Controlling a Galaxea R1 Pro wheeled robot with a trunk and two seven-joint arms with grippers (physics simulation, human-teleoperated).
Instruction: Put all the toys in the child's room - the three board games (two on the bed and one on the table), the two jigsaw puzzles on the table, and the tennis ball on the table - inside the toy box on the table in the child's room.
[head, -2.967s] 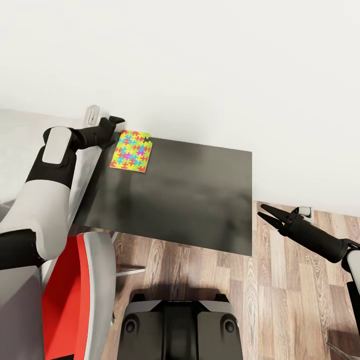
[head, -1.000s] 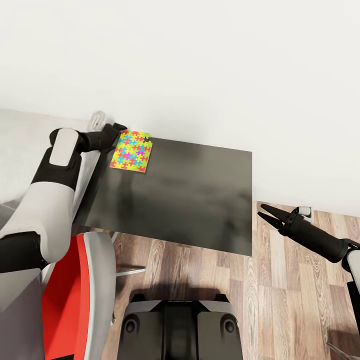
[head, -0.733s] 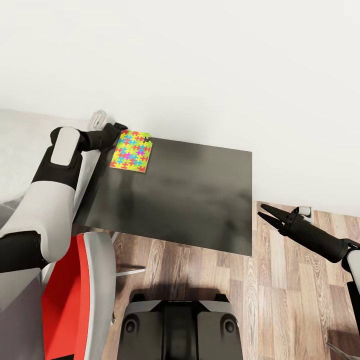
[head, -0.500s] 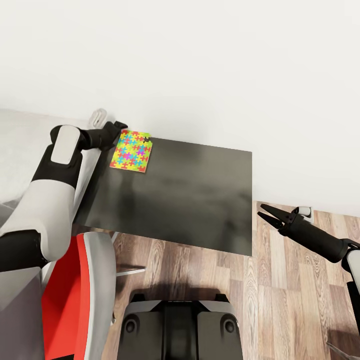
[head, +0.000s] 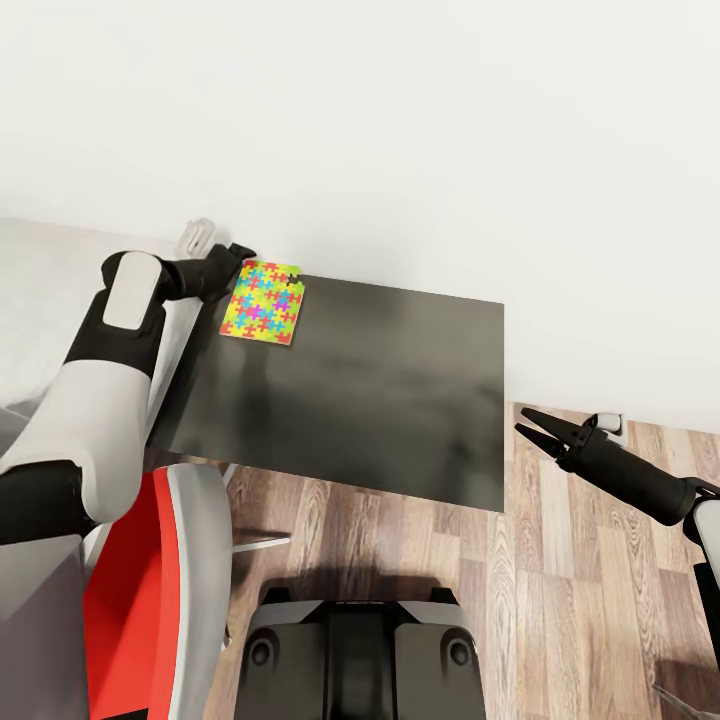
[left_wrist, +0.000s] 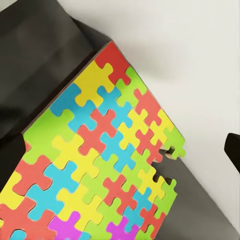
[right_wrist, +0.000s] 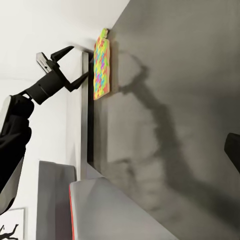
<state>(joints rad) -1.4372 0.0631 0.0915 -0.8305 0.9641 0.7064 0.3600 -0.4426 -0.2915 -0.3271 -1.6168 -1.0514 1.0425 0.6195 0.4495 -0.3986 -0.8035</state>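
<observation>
Head view, open left gripper (head: 236, 262) beside jigsaw puzzle (head: 263, 302), dark cabinet (head: 380, 390)

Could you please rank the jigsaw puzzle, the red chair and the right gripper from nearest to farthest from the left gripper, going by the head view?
From the left gripper:
1. Jigsaw puzzle, right beside it, on the dark cabinet top.
2. Red chair, below, under the left arm.
3. Right gripper, far across, over the wood floor.
</observation>
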